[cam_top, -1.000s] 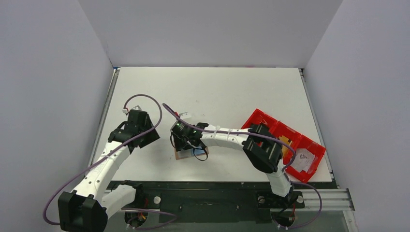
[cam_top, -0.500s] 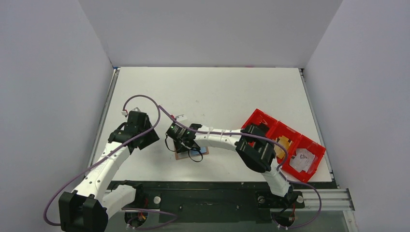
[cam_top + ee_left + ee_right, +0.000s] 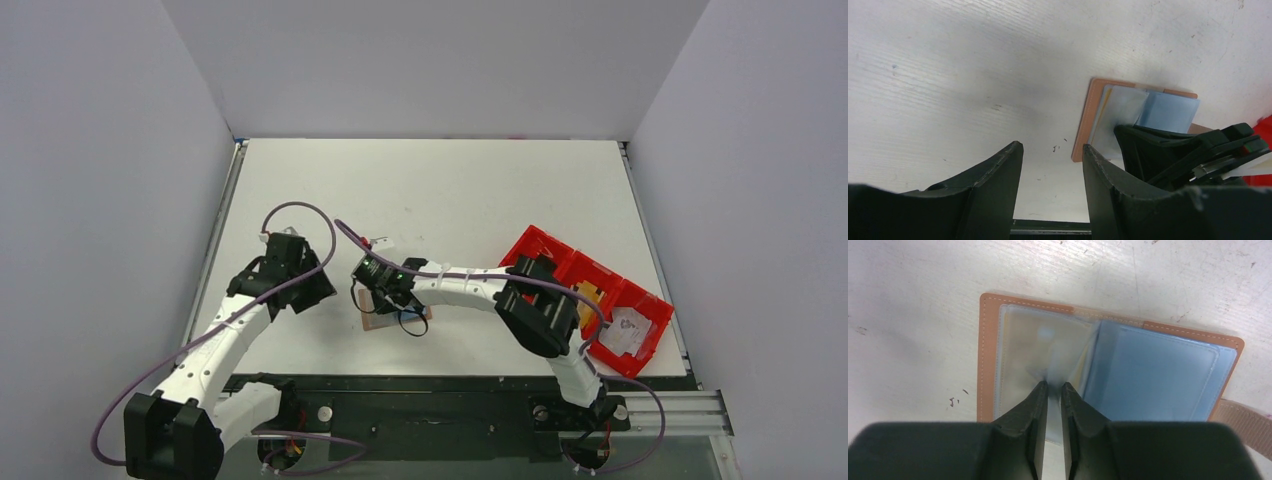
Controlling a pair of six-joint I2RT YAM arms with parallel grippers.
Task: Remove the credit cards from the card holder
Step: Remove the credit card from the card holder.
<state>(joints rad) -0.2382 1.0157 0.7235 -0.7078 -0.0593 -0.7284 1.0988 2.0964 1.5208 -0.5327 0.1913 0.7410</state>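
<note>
Right hand nearly closed, fingers pinching a clear sleeve leaf at the fold of the card holder. The card holder lies open and flat on the tabletop, near its front edge. Its light blue panel is on one side, a yellowish clear pocket on the other, and the brown strap tab sticks out at the corner. Left hand partly open, empty, hovering just beside the holder. Red tray well apart, on the right.
</note>
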